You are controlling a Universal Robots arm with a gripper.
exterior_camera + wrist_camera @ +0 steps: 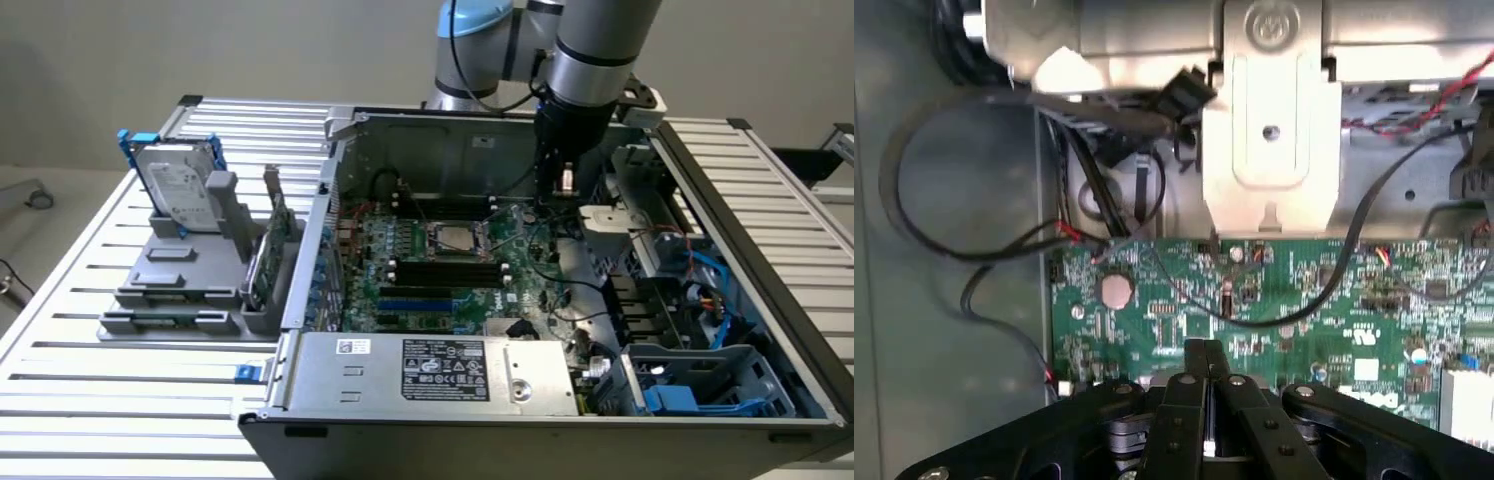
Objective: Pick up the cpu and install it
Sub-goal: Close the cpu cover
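Observation:
My gripper (566, 183) hangs inside the open computer case (310, 250), near its back wall towards the exterior view's right, a little above the motherboard (441, 270). In the wrist view the black fingers of the gripper (1204, 350) are pressed together with nothing between them, over the green board (1274, 300). The metal-framed socket (451, 240) lies mid-board, to the exterior view's left of the gripper. A silver-grey square inside its frame looks like the cpu (454, 238), lying flat; I cannot tell this for sure.
A hard drive (178, 188) in a blue frame stands in a grey fixture (174, 275) on the slatted table, outside the case at the exterior view's left. The power supply (427, 372) fills the left and middle of the case's near side. Loose cables (974, 240) and a pale bracket (1269, 150) crowd the back wall.

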